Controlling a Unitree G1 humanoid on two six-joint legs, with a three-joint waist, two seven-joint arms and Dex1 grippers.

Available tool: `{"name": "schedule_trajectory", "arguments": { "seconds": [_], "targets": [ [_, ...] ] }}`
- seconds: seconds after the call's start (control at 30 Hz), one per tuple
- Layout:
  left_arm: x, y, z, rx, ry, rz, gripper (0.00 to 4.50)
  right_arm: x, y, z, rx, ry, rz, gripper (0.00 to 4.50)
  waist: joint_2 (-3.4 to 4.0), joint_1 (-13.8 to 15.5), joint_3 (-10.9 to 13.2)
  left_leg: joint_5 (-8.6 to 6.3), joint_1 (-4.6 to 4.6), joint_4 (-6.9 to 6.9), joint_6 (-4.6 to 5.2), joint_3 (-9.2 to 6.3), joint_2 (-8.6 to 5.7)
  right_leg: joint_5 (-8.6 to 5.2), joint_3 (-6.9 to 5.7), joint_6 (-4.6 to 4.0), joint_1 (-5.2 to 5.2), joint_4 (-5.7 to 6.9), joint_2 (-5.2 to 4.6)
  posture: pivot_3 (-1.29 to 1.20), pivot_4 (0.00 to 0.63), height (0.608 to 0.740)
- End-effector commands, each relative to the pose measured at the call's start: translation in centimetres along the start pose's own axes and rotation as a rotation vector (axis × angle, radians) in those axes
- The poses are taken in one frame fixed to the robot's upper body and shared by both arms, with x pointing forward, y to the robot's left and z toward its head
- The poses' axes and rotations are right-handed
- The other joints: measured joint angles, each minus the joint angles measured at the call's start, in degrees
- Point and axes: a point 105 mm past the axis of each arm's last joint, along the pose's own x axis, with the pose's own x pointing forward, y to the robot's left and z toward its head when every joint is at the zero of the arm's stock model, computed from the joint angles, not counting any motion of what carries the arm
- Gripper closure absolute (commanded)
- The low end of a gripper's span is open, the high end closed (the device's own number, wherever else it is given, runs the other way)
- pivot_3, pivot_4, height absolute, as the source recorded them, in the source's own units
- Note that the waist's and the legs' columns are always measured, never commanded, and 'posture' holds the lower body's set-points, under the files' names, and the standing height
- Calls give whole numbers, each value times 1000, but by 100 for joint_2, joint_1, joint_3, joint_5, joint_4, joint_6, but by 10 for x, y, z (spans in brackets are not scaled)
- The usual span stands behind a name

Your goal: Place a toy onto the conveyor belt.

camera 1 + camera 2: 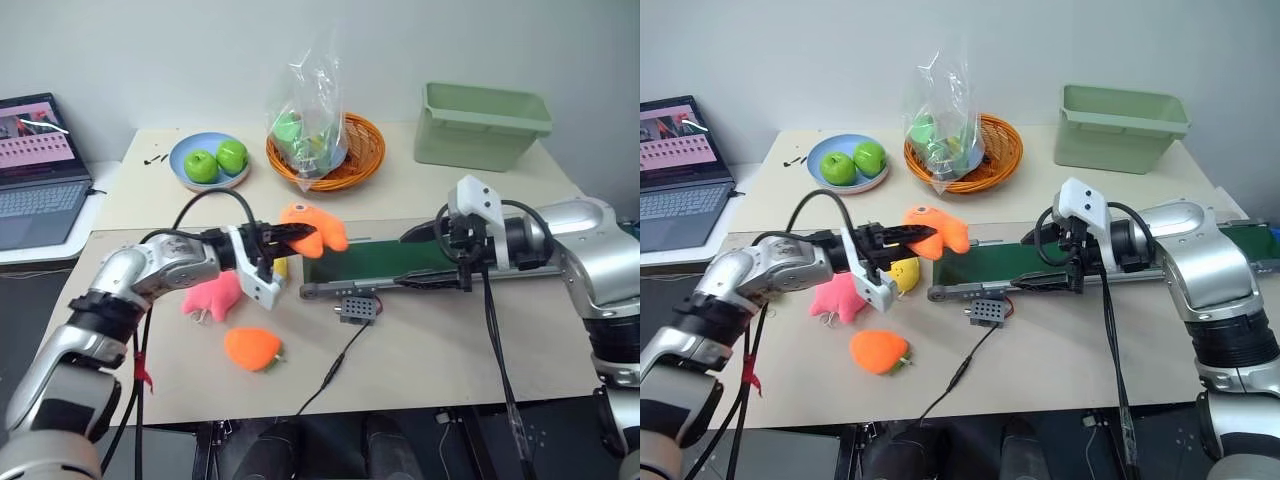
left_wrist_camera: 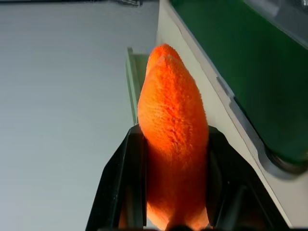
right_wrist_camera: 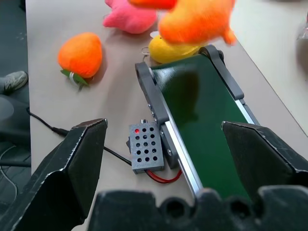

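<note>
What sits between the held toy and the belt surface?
Nothing visible. The left gripper holds the toy in the air at the near end of the conveyor belt; the right gripper hangs open farther along the belt.

Both arms are clad in silver-grey shells joined by black segments. White wrist housings are mounted behind black two-fingered grippers, the left gripper and the right gripper. Black cables are looped alongside; a red tag is seen on the left arm.
</note>
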Motion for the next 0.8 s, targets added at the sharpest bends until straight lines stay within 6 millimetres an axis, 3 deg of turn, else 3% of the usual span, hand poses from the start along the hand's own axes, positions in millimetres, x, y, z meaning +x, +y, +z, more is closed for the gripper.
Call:
{"name": "schedule_trajectory", "arguments": {
  "seconds": [0.03,0.2,0.37,0.8],
  "targets": [
    [4,1,-7,36,-18,-4,3062,-13,3,11,-25,-22,-49,0,0,-11,0,0,0,0,0,0,0,0,0,0,0,3,0,0,150,740],
    [9,-14,-18,36,-7,-50,3062,-18,7,11,-13,-18,-71,0,-2,-31,-1,-1,0,2,2,3,-1,1,1,1,1,3,0,0,150,740],
    [15,-23,-15,-8,-43,-73,3062,-21,9,12,-11,-16,-88,0,-3,-28,-1,-2,-1,8,4,5,-1,2,1,4,1,6,-1,0,150,740],
    [19,-24,-6,-48,-100,-78,3062,-22,7,12,-13,-9,-109,0,-4,-31,-2,-3,-5,16,7,6,-1,3,2,5,1,9,-1,0,150,740]
  ]
}}
